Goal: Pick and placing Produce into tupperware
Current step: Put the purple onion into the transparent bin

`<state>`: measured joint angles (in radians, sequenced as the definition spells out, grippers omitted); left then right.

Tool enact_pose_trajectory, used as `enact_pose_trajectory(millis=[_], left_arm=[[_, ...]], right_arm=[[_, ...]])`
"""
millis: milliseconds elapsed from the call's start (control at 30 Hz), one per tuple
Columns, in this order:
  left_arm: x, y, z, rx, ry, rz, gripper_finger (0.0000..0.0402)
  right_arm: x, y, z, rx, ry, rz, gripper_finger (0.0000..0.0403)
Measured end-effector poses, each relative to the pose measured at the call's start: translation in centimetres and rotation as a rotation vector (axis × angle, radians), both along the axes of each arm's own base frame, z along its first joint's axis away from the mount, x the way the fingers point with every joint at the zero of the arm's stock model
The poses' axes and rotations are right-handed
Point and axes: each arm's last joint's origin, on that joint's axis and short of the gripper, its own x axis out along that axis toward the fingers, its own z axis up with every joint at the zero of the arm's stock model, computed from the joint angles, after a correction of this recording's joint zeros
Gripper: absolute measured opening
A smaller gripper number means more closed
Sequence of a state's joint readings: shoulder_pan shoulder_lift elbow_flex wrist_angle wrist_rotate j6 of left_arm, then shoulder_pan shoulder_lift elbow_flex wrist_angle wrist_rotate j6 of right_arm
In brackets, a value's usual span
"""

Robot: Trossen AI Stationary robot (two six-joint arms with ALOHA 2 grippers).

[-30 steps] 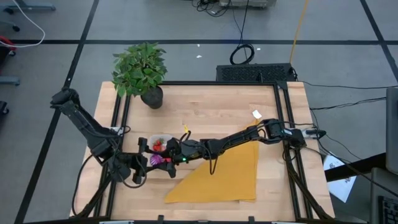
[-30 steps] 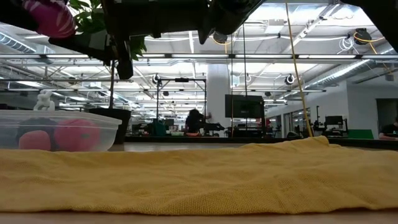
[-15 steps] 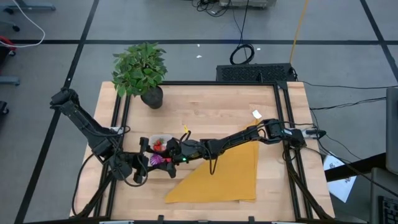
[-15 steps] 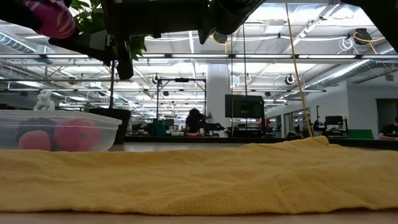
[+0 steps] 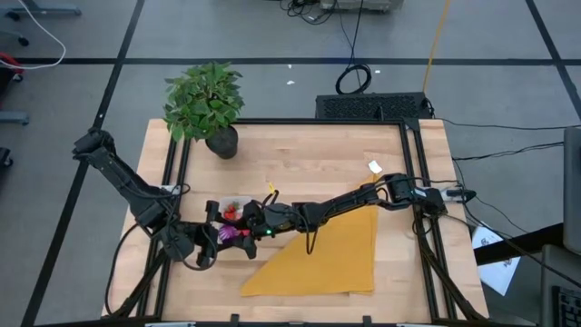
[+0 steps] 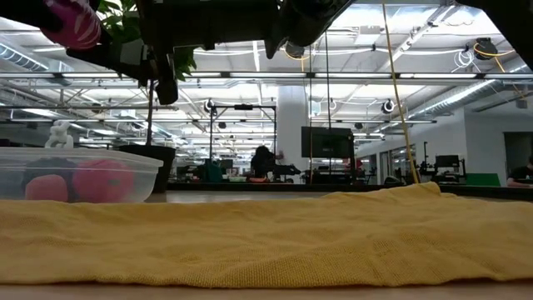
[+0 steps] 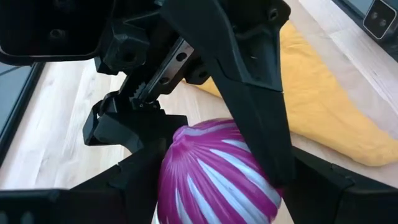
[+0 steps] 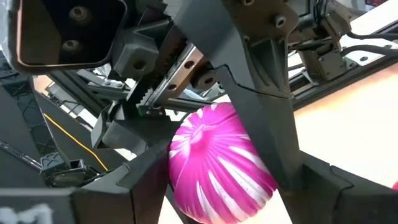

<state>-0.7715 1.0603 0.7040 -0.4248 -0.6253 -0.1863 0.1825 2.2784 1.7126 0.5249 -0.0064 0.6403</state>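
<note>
1. Magenta, white-striped rounded toy ball (image 5: 227, 233) is off the table, held in the air. In the low view it sits well above the rim of the small clear plastic rectangular tupperware (image 6: 79, 153). In the high view it is at the box's edge, on the left arm's side.
2. Orientation: near round, no clear long axis. The stripes fan out from one pole beside a finger of the right gripper.
3. Left gripper (image 5: 218, 234): fingers set wide, clamped on both sides of the ball.
4. Right gripper (image 5: 241, 227): narrower spread, reaching in from the opposite side, fingers also touching the ball. Can't tell which one carries the weight.
5. Counts:
   - one striped ball
   - one tupperware
   - three rounded toy pieces visible inside it in the low view, one large pink-red, one smaller red and one near-black (image 6: 37, 185)
   - one mustard-yellow triangular cloth (image 5: 327, 259)
   - one leafy green potted plant (image 5: 204, 98) at the far left corner of the light wooden table (image 5: 309, 154)
6. Compared with a second ago: the ball has crept slightly upward in the low view. Both arms, the box and the cloth are otherwise unchanged.
</note>
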Motion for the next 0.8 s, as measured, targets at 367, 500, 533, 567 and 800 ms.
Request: enact_pose_trajectory(millis=[367,500,533,567,800], left_arm=[[0.39,0.37,-0.05,-0.033,0.025,-0.007,0.0278],[0.40,0.33,-0.02,-0.048,0.022,0.001,0.0278],[0.40,0.34,-0.02,-0.048,0.023,0.001,0.0278],[0.40,0.34,-0.02,-0.048,0.023,0.001,0.0278],[0.39,0.34,-0.03,-0.058,0.023,0.009,0.0278]], right_arm=[[-0.02,0.06,-0.05,0.004,0.006,0.020,0.0251],[-0.02,0.08,-0.03,0.004,0.004,0.020,0.0251],[-0.02,0.08,-0.03,0.004,0.004,0.020,0.0251],[-0.02,0.08,-0.03,0.005,0.004,0.021,0.0251],[-0.03,0.13,-0.02,0.004,0.003,0.022,0.0251]])
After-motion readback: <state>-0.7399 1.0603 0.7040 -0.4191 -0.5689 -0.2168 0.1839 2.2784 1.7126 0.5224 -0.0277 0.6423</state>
